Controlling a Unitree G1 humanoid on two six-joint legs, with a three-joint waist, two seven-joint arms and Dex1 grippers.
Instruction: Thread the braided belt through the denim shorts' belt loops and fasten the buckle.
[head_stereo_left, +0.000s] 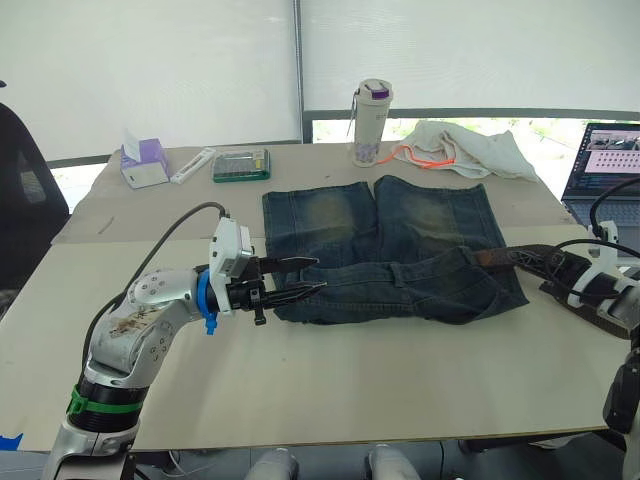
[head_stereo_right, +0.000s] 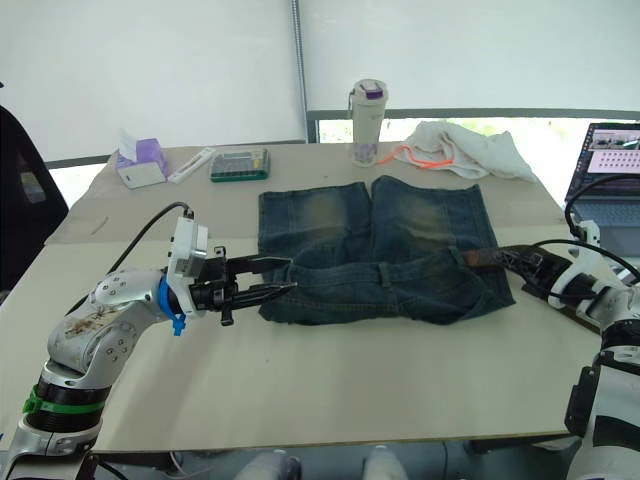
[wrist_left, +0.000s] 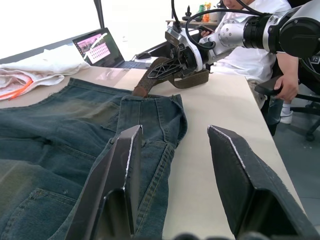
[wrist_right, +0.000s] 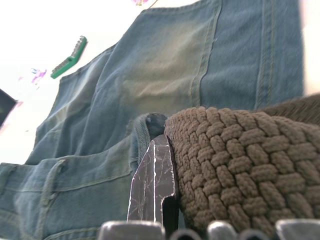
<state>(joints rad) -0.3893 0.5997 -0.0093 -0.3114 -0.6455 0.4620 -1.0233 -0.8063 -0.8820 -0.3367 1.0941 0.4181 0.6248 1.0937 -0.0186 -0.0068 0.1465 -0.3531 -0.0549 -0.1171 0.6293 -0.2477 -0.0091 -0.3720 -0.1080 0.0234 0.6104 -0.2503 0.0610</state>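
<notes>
The denim shorts (head_stereo_left: 385, 240) lie flat mid-table, waistband toward me and legs pointing away. My left gripper (head_stereo_left: 300, 278) is open at the waistband's left end; in the left wrist view one finger (wrist_left: 117, 185) hovers over the denim and the other over bare table. At the right end the braided belt (head_stereo_left: 500, 257) enters the waistband, and my right gripper (head_stereo_left: 545, 262) is shut on the brown strap (wrist_right: 240, 155) just outside the shorts. A belt loop (wrist_right: 50, 182) shows on the waistband. The buckle is hidden.
Along the far edge sit a tissue box (head_stereo_left: 143, 163), a green case (head_stereo_left: 241, 164), a bottle (head_stereo_left: 371, 122) and a white cloth with orange cord (head_stereo_left: 470, 148). An open laptop (head_stereo_left: 610, 150) is at far right. A seated person (wrist_left: 285, 90) is beyond the table's right end.
</notes>
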